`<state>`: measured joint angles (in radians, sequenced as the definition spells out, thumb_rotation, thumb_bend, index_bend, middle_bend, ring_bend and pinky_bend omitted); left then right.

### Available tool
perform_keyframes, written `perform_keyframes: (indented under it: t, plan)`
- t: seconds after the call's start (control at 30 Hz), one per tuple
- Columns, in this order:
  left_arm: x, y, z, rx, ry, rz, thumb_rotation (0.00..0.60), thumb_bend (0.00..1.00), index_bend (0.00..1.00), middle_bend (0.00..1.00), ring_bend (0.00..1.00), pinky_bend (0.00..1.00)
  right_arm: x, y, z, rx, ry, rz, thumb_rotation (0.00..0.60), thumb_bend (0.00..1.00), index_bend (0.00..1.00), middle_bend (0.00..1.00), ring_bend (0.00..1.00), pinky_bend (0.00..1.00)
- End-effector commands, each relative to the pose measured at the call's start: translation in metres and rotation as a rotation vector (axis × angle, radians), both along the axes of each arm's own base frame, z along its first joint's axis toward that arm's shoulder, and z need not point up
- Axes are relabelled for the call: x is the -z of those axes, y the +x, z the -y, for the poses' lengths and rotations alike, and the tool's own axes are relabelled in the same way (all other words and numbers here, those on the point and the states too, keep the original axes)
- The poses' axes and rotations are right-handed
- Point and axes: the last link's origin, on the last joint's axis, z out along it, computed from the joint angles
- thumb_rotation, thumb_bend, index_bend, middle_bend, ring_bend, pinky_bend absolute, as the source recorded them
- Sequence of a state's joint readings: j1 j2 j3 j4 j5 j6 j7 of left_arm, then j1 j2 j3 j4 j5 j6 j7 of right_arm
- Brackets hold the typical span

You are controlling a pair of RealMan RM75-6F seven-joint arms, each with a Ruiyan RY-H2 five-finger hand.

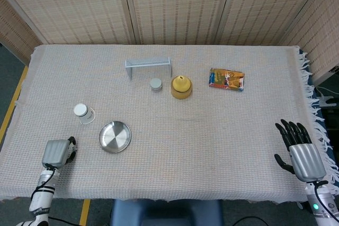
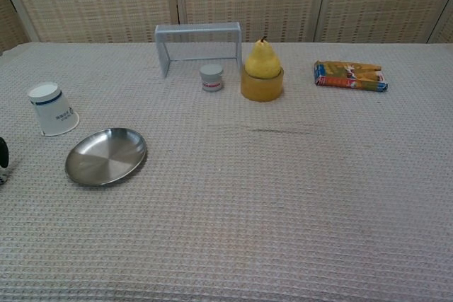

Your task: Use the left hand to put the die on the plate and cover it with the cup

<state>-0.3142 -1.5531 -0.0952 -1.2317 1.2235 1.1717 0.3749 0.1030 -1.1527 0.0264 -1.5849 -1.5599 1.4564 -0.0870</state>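
1. The desk (image 1: pixel 212 146) is covered edge to edge by a pale waffle-weave cloth, and woven screens are seen behind it.
2. A light metal rack (image 1: pixel 148 67) is stood toward the far middle of the desk.
3. The right robot hand (image 1: pixel 298 149) is held above the desk near the right edge with its dark fingers spread apart, and nothing is held in it.
4. The left robot hand (image 1: pixel 57 152) is placed at the near left corner, just left of the plate; its fingers are curled under. Whether anything is enclosed cannot be told from the head view, and only a dark sliver of it is caught at the left edge of the chest view.
5. The steel plate (image 1: pixel 115 136) is set bare on the cloth, near the cup.
6. A snack packet (image 1: pixel 226 79) is laid flat at the far right.
7. A pear on a yellow holder (image 2: pixel 262 70) is stood just right of a small jar (image 2: pixel 211 77).
8. The white cup (image 2: pixel 52 109) is turned mouth-down, beyond and left of the plate.
9. The die is not made out in either view; it may be hidden under the left robot hand.
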Motion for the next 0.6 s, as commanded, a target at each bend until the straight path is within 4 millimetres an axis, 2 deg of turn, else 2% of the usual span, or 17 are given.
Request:
perform_keyframes:
  t: [0.03,0.3,0.6]
  plan:
    - [0.0017,0.0,-0.0006,-0.002,-0.003,0.011,0.6,0.33,0.46,1.0,0.88,1.0,-0.0002,-0.0001,0.0001,0.001,-0.001,-0.001,0.6,0.19,0.0,0.0,0.0,0.0]
    - [0.003,-0.0016,-0.0022,-0.003,-0.011,0.013,0.6,0.33,0.48,1.0,0.88,1.0,0.0002,-0.0004,0.0005,0.005,0.0,-0.002,0.6,0.19,0.0,0.0,0.0,0.0]
    - [0.0019,-0.0013,-0.0025,0.01,-0.019,0.0,0.6,0.41,0.57,1.0,0.88,1.0,0.0008,-0.0011,0.0014,0.012,0.0,-0.006,0.6,0.19,0.0,0.0,0.0,0.0]
